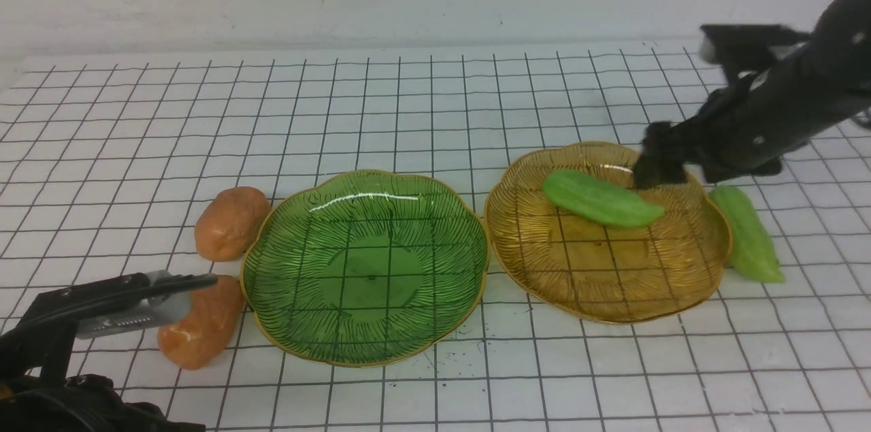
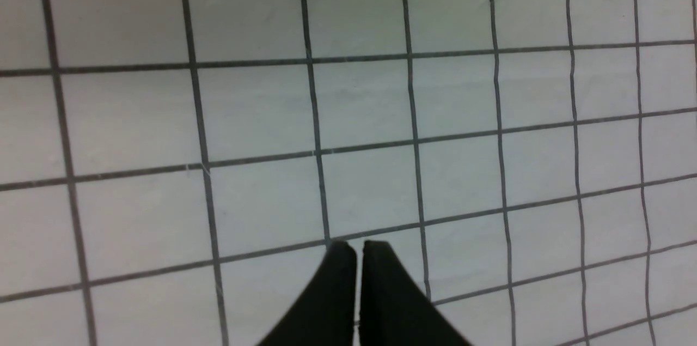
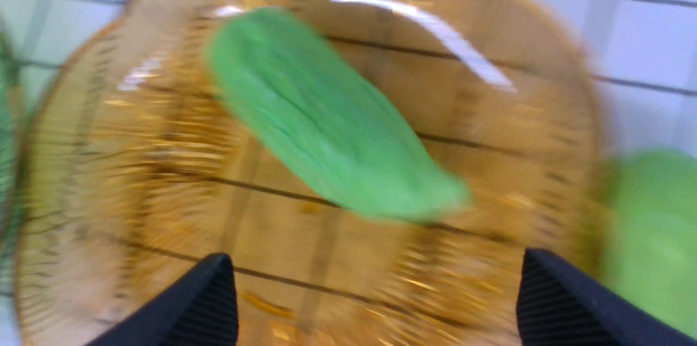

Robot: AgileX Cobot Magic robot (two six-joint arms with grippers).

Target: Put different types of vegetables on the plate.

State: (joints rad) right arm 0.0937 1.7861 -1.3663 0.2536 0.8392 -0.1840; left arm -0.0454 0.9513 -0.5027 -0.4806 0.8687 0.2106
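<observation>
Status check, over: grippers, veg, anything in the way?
Left gripper shut, empty; right gripper open over amber plate. One gourd on that plate; second gourd, far potato, near potato on table. No obstruction seen.

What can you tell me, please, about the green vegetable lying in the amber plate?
The green vegetable is a glossy, light-green, plastic-looking toy, long and tapering to a point at its right end. It lies flat and slanted in the far half of the amber plate, resting on the ribbed glass, alone there. The right gripper hovers near its pointed end, fingers wide apart, not gripping it. Blur hides finer surface detail.
</observation>
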